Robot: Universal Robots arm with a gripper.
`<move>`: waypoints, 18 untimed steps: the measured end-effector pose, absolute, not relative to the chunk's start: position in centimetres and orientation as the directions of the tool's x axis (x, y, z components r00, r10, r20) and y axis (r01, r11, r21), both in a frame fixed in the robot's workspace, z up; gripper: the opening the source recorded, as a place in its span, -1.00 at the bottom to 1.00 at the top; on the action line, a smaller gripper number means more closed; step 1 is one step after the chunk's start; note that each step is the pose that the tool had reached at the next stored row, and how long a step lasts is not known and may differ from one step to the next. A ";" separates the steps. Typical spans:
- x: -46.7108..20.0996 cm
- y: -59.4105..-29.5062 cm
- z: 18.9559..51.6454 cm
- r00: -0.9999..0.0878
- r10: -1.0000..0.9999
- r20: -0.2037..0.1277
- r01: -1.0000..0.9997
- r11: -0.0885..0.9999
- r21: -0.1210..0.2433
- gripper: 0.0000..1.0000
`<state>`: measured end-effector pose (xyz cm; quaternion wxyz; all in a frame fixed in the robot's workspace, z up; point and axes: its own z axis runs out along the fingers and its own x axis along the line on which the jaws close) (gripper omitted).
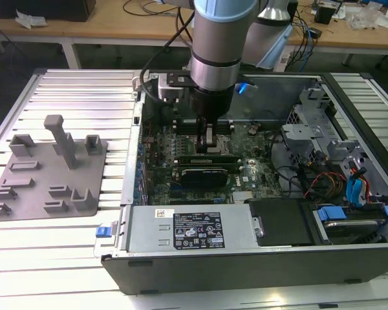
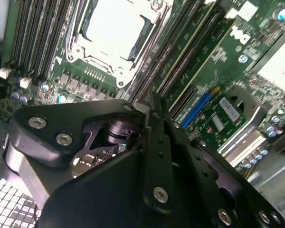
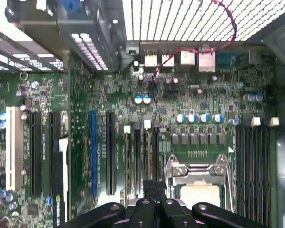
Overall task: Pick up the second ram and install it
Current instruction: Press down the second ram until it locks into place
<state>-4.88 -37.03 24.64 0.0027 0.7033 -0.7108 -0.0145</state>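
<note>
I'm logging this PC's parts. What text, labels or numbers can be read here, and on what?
Nothing reads clearly enough to quote.
Black label on the power supply: print too small.
White sticker above it: blurred.
White label in the second wrist view: blurred.
Motherboard markings in the first wrist view: too small.

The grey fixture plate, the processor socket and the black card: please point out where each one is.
grey fixture plate (image 1: 26, 194), exterior view, on its flat base.
processor socket (image 3: 197, 175), first wrist view, on its metal frame.
black card (image 1: 204, 174), exterior view, on its top face.
</note>
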 end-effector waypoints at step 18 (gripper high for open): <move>-5.7 -36.9 23.1 -0.011 -1.000 -0.017 -1.000 0.010 0.024 -0.84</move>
